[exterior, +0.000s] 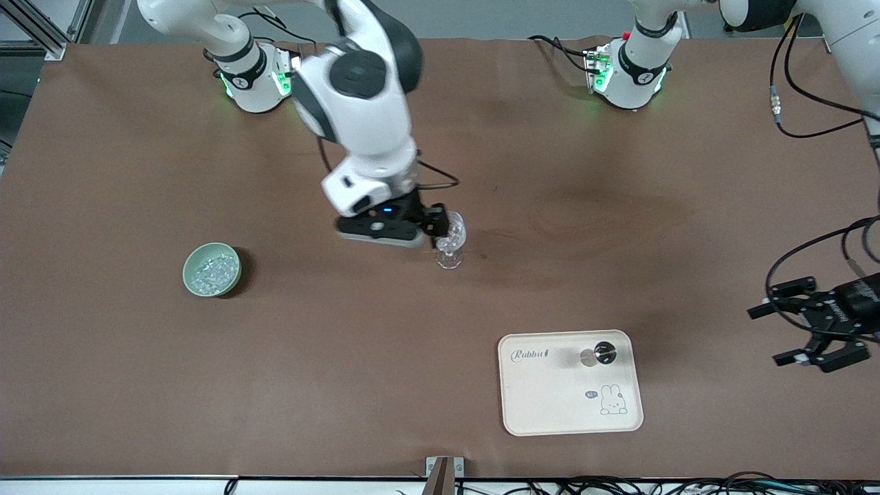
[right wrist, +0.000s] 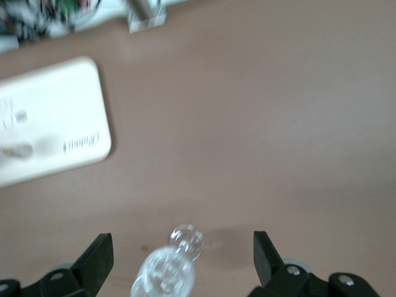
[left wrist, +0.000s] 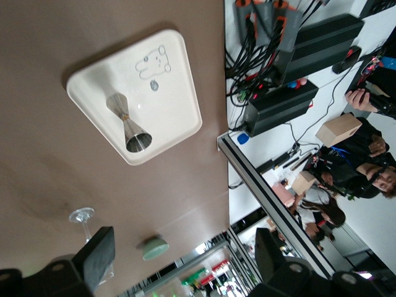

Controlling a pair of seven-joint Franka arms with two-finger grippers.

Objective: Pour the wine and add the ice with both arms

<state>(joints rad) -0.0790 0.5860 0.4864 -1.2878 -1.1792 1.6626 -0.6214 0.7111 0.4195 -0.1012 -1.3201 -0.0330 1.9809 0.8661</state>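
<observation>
A clear cut-pattern stemmed glass [exterior: 452, 245] stands upright at the table's middle. My right gripper [exterior: 441, 224] is open high above the glass, not closed on it. The silvery jigger [exterior: 597, 355] stands on a cream tray [exterior: 550, 402], nearer the front camera; no liquid shows. The ice [exterior: 213, 269] fills a pale green bowl [exterior: 190, 278] toward the right arm's end. My left gripper [exterior: 801, 332] is open and empty, in the air at the left arm's end; its view shows the jigger [left wrist: 129, 121], tray [left wrist: 176, 105], glass [left wrist: 81, 216] and bowl [left wrist: 154, 248].
The tray [right wrist: 55, 105] also shows in the right wrist view, near the table's front edge. A metal bracket [exterior: 443, 471] sits at that edge. Black cables [exterior: 784, 82] hang beside the left arm. Brown tabletop lies between bowl, glass and tray.
</observation>
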